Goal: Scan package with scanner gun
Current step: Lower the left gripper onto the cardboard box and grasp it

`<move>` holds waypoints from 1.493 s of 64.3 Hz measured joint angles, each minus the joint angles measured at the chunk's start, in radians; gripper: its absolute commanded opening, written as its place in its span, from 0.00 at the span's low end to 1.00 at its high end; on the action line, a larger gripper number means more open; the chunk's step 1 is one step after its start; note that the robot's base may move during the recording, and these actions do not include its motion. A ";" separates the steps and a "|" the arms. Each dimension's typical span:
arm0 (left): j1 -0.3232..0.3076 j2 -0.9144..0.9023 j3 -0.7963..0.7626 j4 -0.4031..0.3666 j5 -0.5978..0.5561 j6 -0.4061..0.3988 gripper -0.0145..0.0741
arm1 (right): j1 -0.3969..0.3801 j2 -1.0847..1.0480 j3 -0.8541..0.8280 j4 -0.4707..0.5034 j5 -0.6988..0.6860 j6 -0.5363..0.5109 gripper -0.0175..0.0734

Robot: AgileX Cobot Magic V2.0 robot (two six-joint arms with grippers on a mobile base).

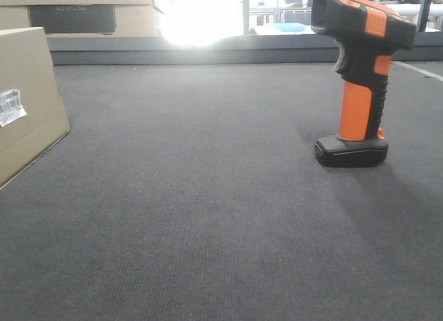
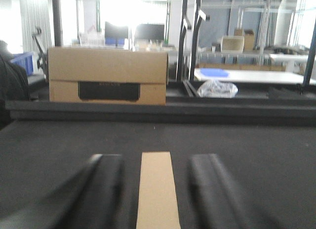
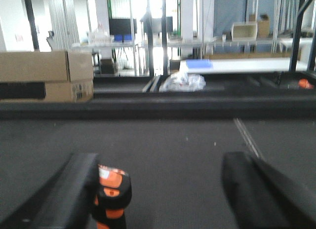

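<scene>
In the front-facing view, the scanner gun (image 1: 360, 86) is seen standing upright on its flat black base at the right of the dark grey counter (image 1: 208, 224), with its head pointed left. The package (image 1: 28, 120) is set at the left edge, well apart from it, and a white barcode label (image 1: 10, 106) is shown on its visible face. Cardboard boxes (image 1: 76, 16) with a dark printed panel are stacked beyond the counter's far edge.

In the left wrist view, the left hand (image 2: 156, 160) is held open with its blurred dark fingers (image 2: 106, 179) spread. A narrow tan strip of cardboard, apparently the package, is framed between them, and a dark gap is left on each side.

In the right wrist view, the right hand (image 3: 163, 162) is opened wide. The scanner gun's orange-marked head is seen low at the left, just beside one finger. Whether they touch cannot be told.
</scene>
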 measured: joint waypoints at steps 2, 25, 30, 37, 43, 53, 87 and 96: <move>0.000 0.031 -0.019 -0.002 0.013 0.000 0.74 | 0.000 0.019 0.000 0.002 0.007 0.000 0.79; -0.116 0.338 -0.212 0.006 0.226 -0.002 0.78 | 0.060 0.144 0.000 0.040 0.052 0.000 0.81; -0.130 0.428 -0.284 0.017 0.308 -0.002 0.78 | 0.102 0.171 0.000 0.042 0.052 0.000 0.81; -0.133 0.560 -0.411 0.026 0.434 -0.017 0.78 | 0.172 0.218 0.000 0.040 0.052 0.000 0.81; -0.133 0.691 -0.549 0.037 0.552 -0.046 0.78 | 0.232 0.263 0.000 0.015 0.046 0.000 0.81; -0.119 0.896 -0.740 0.054 0.740 -0.057 0.78 | 0.310 0.334 0.000 -0.027 0.016 0.000 0.81; -0.059 1.320 -0.914 0.095 0.856 -0.023 0.78 | 0.328 0.378 0.000 -0.040 -0.035 0.000 0.81; -0.059 1.369 -0.914 0.119 0.856 -0.023 0.78 | 0.328 0.378 0.000 -0.040 -0.043 0.000 0.81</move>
